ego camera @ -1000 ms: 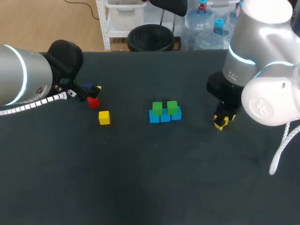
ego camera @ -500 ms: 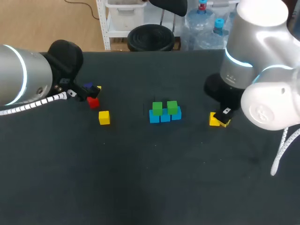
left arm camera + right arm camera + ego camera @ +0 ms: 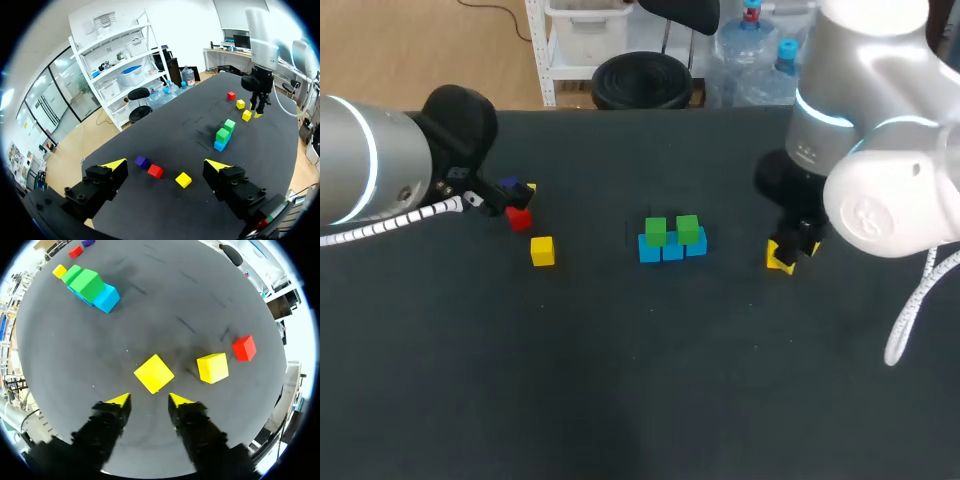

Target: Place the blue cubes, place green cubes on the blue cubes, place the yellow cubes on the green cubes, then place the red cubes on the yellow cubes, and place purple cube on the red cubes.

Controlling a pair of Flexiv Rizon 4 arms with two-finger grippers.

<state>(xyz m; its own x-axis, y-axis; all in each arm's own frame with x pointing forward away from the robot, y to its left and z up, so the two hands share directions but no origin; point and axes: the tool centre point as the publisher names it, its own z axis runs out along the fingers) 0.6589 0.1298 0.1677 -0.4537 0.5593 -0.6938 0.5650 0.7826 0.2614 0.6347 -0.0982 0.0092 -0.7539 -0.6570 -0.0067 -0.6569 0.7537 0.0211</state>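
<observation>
The right gripper (image 3: 148, 399) has shifted a little in the last second and now hangs over a yellow cube (image 3: 154, 373), with its jaws apart and holding nothing. The cube lies on the table (image 3: 165, 305) just ahead, at 12 o'clock, so I judge the pick is not yet made. Farther, at 10 o'clock, the blue-and-green stack (image 3: 90, 285) waits. The left gripper (image 3: 165, 164) is wide open and empty.
</observation>
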